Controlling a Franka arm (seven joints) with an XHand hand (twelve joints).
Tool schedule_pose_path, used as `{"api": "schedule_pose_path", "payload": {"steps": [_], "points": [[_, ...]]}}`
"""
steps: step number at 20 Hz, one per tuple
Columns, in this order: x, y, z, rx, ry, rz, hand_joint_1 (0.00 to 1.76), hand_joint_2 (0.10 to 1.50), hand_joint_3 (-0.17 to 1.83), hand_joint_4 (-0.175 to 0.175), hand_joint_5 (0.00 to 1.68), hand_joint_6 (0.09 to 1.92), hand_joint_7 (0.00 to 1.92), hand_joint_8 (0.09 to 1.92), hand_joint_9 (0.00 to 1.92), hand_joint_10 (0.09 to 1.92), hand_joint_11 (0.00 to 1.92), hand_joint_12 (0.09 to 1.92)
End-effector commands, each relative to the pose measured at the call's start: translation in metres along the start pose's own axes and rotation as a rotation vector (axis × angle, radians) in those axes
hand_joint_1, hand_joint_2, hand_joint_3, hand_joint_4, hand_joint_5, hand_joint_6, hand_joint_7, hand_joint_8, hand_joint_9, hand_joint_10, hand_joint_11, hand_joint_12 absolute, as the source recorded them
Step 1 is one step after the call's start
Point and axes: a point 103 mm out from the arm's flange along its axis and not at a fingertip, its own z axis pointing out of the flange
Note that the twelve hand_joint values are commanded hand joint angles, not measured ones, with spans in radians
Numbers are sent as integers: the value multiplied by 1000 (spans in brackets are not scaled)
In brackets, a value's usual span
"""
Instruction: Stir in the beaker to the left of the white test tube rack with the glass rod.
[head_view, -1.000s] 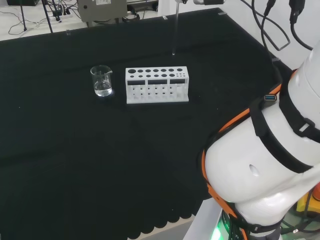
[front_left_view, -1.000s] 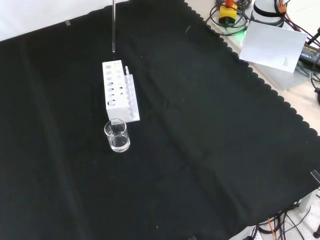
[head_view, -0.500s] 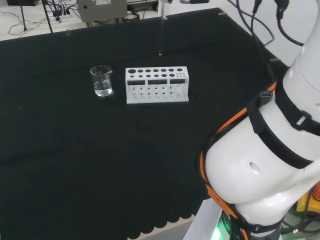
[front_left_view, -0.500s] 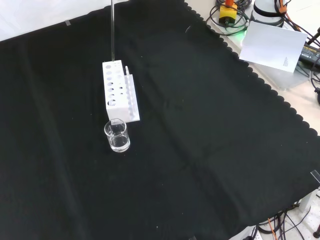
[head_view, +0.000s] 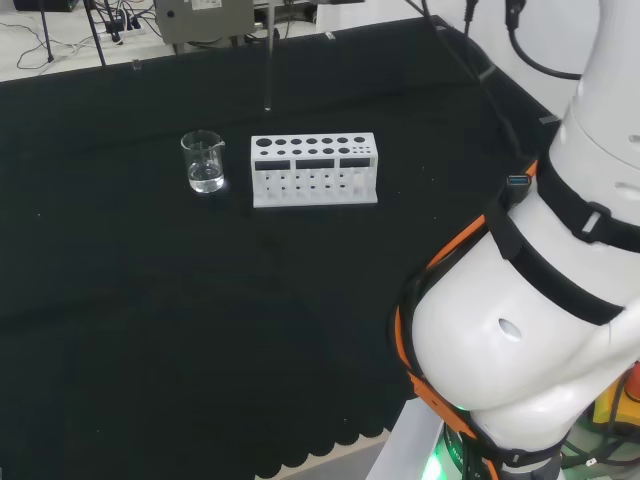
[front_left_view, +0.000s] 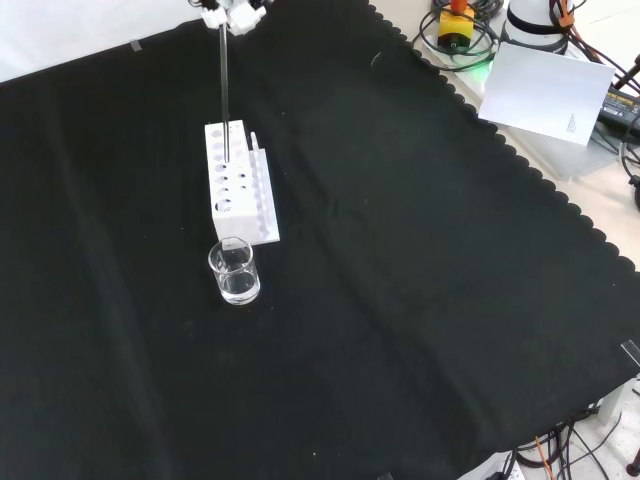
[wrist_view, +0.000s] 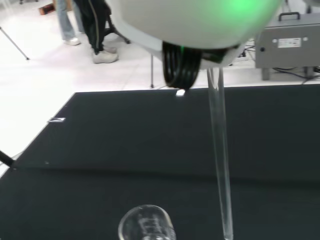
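Hand (front_left_view: 232, 12) at the cloth's far edge in the front view, fingers pinching a rod, white arm links behind.

beaker (head_view: 204, 162): 1 | glass rod (front_left_view: 224, 95): 1 | white test tube rack (head_view: 314, 169): 1

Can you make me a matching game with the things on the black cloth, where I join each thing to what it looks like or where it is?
Things:
1. beaker
2. test tube rack
3. glass rod
4. cloth

Descriptions:
A. white, with round holes
B. black, covers the bench
C. clear, with a little liquid at the bottom
D. thin, hanging upright in the air

Pairs: 1-C, 2-A, 3-D, 4-B
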Motion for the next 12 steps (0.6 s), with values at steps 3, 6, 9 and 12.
{"api": "schedule_pose_path", "payload": {"steps": [3,6,9,12], "points": [[50,30,8,7,38,-108,1340,525,846,-175,1321,414,1425,740,1746,573,1387,1083],[61,39,14,19,40,-134,1340,525,846,-175,1322,413,1425,741,1746,574,1387,1083],[69,47,20,25,48,-154,1340,525,847,-175,1322,412,1425,741,1745,575,1387,1083],[73,54,25,27,65,-171,1340,525,847,-175,1322,412,1425,742,1745,576,1387,1083]]}}
